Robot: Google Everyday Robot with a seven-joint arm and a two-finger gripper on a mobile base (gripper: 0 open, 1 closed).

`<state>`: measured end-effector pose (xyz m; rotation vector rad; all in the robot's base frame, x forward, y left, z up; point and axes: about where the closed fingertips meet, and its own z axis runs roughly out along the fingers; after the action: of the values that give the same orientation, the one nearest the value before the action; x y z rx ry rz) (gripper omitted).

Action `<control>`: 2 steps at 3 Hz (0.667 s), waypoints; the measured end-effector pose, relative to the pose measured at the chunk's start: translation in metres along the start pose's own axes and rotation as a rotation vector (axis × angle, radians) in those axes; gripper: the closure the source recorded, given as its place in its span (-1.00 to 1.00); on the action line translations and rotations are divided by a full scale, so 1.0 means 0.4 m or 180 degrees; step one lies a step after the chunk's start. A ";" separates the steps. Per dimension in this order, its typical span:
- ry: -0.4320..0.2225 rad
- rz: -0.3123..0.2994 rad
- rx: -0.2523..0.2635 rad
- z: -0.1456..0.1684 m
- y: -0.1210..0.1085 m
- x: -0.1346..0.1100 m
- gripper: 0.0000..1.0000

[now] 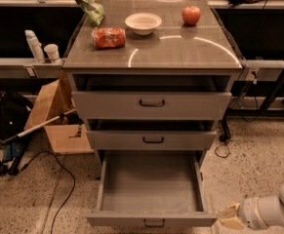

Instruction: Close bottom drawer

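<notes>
White arm low at right, horizontal; tool pointing left.

The table is carrying one bowl, one apple, one red packet and one green bag. Three drawers are showing, the bottom drawer included. One tool is hovering near right.
</notes>
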<state>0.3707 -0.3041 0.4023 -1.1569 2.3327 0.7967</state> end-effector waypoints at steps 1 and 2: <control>-0.0011 -0.0011 -0.0020 0.031 -0.003 0.014 1.00; -0.0085 -0.0038 -0.0120 0.081 -0.004 0.024 1.00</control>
<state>0.3701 -0.2891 0.3718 -1.1676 2.2962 0.8504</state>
